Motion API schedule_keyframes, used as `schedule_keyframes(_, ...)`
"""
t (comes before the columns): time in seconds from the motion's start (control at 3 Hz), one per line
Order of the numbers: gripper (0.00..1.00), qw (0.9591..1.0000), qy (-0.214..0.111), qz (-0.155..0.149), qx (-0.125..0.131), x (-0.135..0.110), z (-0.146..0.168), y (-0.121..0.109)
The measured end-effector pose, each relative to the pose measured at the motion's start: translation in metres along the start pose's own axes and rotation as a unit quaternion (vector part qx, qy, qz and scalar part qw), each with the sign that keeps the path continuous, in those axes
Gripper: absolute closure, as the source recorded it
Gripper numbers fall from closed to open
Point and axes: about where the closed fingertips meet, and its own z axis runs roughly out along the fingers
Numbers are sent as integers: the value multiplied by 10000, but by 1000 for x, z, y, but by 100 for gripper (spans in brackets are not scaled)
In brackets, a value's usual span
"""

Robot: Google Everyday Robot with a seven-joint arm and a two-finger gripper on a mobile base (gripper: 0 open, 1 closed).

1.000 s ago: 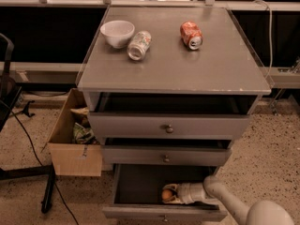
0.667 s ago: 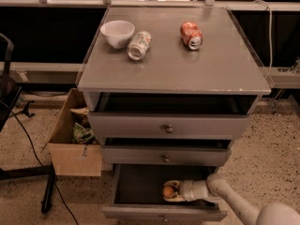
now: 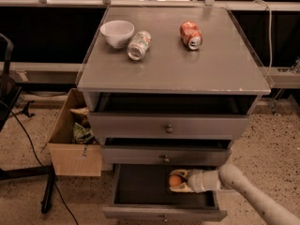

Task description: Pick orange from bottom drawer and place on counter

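The orange (image 3: 175, 181) sits between the two pale fingers of my gripper (image 3: 178, 181) inside the open bottom drawer (image 3: 140, 191), at its right side. The fingers stand on either side of the fruit and look closed against it. The arm (image 3: 243, 191) reaches in from the lower right. The drawer's dark interior is open, with its front panel and knob (image 3: 164, 217) at the bottom edge. The grey counter (image 3: 173, 64) is the cabinet top above.
On the counter lie a white bowl (image 3: 117, 33), a silver-green can (image 3: 139, 44) on its side and a red-orange soda can (image 3: 191, 34) on its side. The top drawer (image 3: 168, 125) is slightly open. A cardboard box (image 3: 72, 135) stands left of the cabinet.
The gripper with the orange has risen inside the bottom drawer. Nothing on the counter has moved.
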Motion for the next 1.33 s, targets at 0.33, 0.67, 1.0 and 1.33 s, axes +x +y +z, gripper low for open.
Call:
schedule_keyframes(0.33, 100, 9993, 191, -277, 172, -59, -50, -13)
schedule_keyframes(0.67, 100, 9985, 280, -457, 92, -75, -58, -16)
schedule_keyframes(1.0, 100, 9984, 300, -477, 80, -81, -59, -19)
schedule_keyframes(1.33, 100, 9973, 369, -606, 180, -112, -76, -27)
